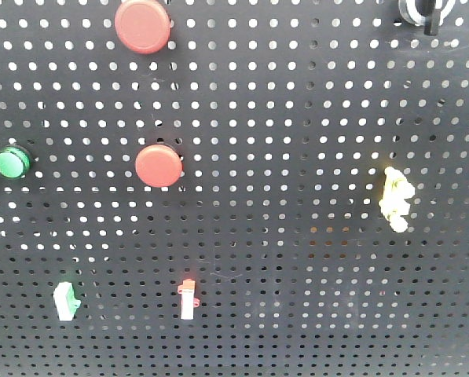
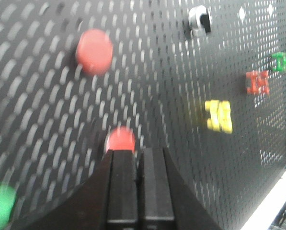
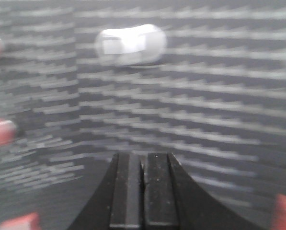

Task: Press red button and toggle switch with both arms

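The red button (image 1: 143,25), the larger one, sits at the top of the black pegboard (image 1: 297,118). It also shows in the left wrist view (image 2: 94,51). Small switches are mounted lower down: a red-and-white one (image 1: 188,297), a green-and-white one (image 1: 65,301) and a yellow one (image 1: 394,199). My left gripper (image 2: 139,151) is shut and empty, with its tips just below the smaller red button (image 2: 120,140). My right gripper (image 3: 143,155) is shut and empty, facing the blurred board below a white oblong part (image 3: 129,44). Neither gripper shows in the front view.
The smaller red button (image 1: 158,165) and a green round button (image 1: 12,162) sit mid-left on the board. A black-and-white knob (image 1: 423,12) is at the top right. In the left wrist view, yellow (image 2: 218,115), red (image 2: 257,82) and green (image 2: 282,62) switches run towards the board's far edge.
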Robot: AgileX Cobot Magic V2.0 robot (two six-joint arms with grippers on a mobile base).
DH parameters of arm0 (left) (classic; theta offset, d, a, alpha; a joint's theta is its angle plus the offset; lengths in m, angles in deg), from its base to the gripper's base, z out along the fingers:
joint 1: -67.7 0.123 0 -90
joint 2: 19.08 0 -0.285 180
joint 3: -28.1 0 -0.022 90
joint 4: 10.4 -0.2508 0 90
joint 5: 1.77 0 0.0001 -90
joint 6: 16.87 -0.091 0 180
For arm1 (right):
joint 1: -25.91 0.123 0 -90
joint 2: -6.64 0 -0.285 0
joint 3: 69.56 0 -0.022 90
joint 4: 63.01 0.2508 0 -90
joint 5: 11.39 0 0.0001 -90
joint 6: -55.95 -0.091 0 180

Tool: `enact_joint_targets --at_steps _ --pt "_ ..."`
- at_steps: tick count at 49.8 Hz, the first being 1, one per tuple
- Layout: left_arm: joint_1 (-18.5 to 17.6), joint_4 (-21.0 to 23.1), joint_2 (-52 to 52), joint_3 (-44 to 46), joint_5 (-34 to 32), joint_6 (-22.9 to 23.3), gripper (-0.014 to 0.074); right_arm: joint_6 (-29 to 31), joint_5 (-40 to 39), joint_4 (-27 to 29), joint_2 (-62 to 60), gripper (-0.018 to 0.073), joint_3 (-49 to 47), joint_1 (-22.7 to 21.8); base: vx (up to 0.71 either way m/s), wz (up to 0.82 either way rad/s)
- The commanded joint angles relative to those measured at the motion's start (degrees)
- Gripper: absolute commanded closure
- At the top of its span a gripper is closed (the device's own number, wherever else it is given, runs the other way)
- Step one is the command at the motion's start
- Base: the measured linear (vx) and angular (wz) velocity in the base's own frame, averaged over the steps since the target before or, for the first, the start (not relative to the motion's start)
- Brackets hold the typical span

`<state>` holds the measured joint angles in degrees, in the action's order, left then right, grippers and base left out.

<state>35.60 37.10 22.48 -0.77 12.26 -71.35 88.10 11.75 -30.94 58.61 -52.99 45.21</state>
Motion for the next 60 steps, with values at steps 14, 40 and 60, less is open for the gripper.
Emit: enact_joint_targets --at_steps 14,40,60 --pt "0.02 1.29 -4.16 -1.91 -5.67 3.07 0.0594 6.01 -8.27 8.98 17.95 0.0562 -18.74 6.83 0.00 0.00" --pt "0.02 1.29 -4.16 -1.91 -5.73 3.09 0.0594 0.41 -4.75 8.42 19.27 0.0562 -22.40 -6.12 0.00 0.00" --pt "0.02 1.21 -4.07 -1.95 -5.25 3.09 0.0594 -0.43 4.61 3.55 14.88 0.0562 -22.12 -11.63 0.00 0.00"
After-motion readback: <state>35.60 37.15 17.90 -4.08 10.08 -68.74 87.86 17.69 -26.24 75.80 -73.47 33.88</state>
